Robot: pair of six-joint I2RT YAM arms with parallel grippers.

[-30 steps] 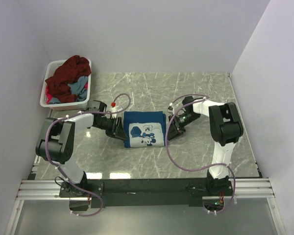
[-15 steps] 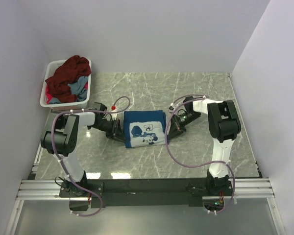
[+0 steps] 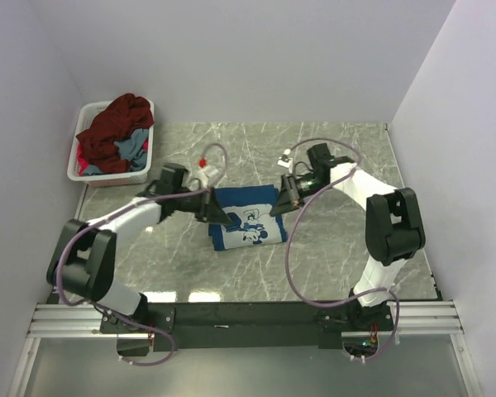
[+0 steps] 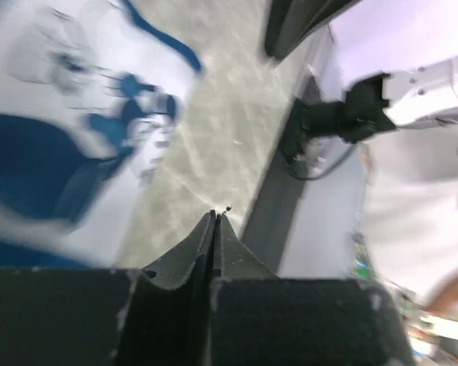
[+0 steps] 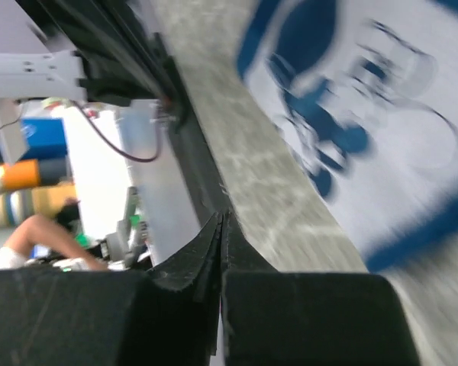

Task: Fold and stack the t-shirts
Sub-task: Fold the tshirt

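A deep blue t-shirt (image 3: 246, 222) lies folded on the marble table, its white cartoon print facing up. It also shows blurred in the left wrist view (image 4: 53, 145) and the right wrist view (image 5: 382, 99). My left gripper (image 3: 216, 212) is shut above the shirt's left side, with no cloth showing between its jaws (image 4: 215, 216). My right gripper (image 3: 283, 197) is shut above the right side, also with nothing showing in it (image 5: 223, 214). A dark maroon t-shirt (image 3: 116, 122) and a grey-blue one (image 3: 132, 150) lie heaped in the basket.
The white plastic basket (image 3: 107, 176) stands at the far left corner of the table. Purple cables loop from both arms over the table. Walls close in the left, back and right sides. A black rail (image 3: 248, 314) runs along the near edge.
Both arms have lifted from the shirt's sides to above it, wrists raised. The folded shirt is in about the same place. Both grippers have shut.
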